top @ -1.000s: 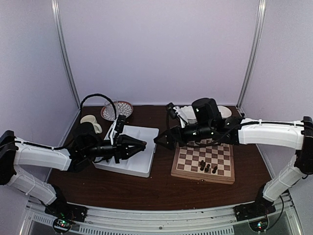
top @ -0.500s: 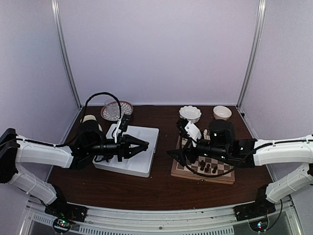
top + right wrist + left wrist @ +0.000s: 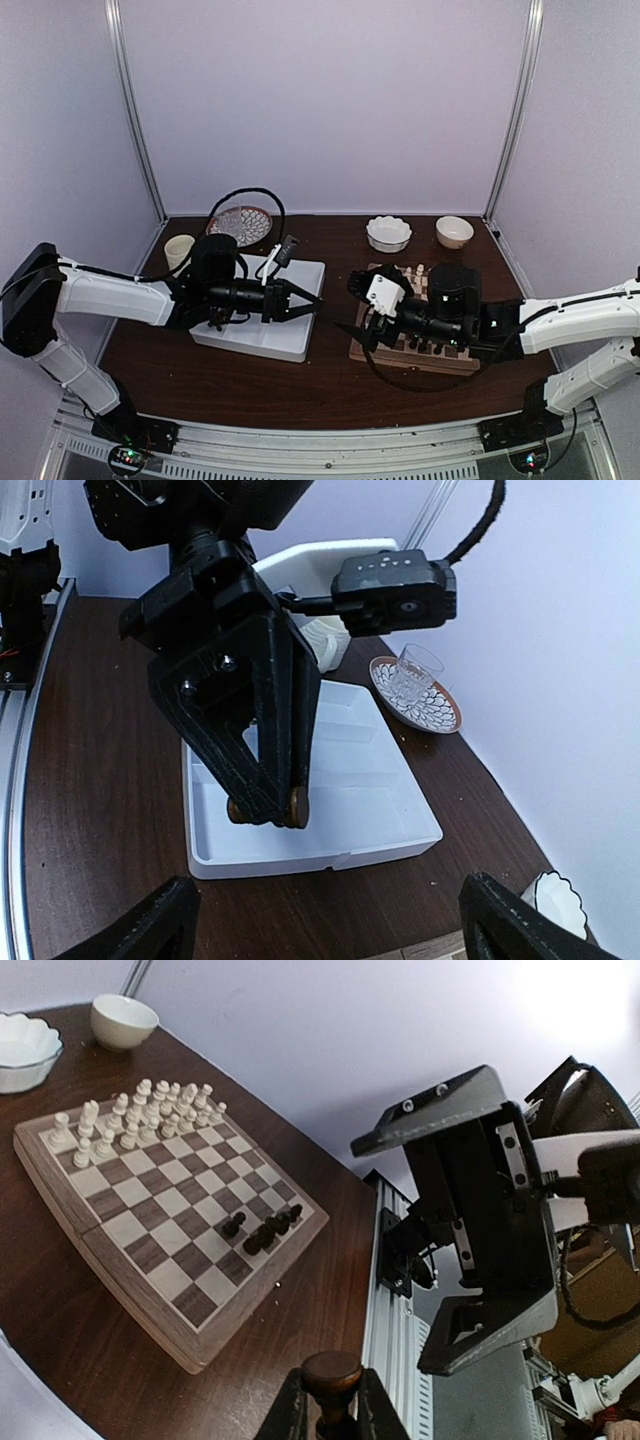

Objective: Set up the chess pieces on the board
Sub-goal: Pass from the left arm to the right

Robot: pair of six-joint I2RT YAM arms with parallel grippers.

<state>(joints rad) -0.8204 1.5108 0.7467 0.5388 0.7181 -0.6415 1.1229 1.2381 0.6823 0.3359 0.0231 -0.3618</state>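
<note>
Left wrist | our left jaws pinch a dark chess piece [image 3: 331,1376] just left of the board [image 3: 150,1230] | right jaws wide at board's left edge, likely for a handover

Dark brown chess pieces [image 3: 265,1237] stand clustered on the board [image 3: 140,1225].

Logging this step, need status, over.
Left gripper shut on one dark chess piece, by the white tray. Right gripper open, facing it. Board: few dark pieces placed. Nothing between the grippers.
</note>
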